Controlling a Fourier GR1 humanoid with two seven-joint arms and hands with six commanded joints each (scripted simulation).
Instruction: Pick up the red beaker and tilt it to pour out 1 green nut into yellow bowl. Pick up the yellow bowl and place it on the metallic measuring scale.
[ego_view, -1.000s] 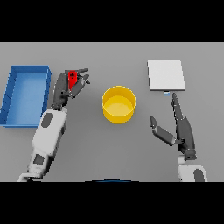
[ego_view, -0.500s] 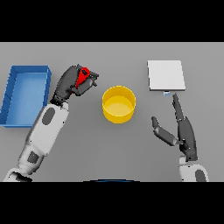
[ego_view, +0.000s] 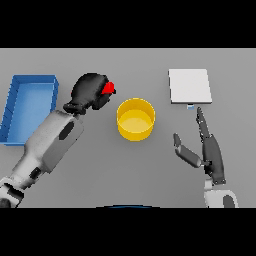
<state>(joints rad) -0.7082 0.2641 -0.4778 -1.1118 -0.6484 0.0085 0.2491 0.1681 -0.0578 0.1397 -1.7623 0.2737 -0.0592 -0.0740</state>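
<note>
My left hand (ego_view: 90, 91) is shut on the red beaker (ego_view: 108, 88), which is mostly hidden by the fingers; only a red edge pokes out toward the right. The hand holds it just left of and above the yellow bowl (ego_view: 135, 119), which stands on the table at centre. No green nut shows inside the bowl or anywhere else. The metallic measuring scale (ego_view: 189, 86) lies flat at the back right. My right hand (ego_view: 208, 147) rests open at the lower right, fingers pointing toward the scale, thumb spread to the left.
A blue open bin (ego_view: 27, 107) stands at the far left, next to my left forearm. The grey table (ego_view: 140, 170) runs across the whole view.
My left hand has carried the red beaker up and to the right, closer to the yellow bowl, and turned over so more of the beaker is covered. The right hand has stayed put.
</note>
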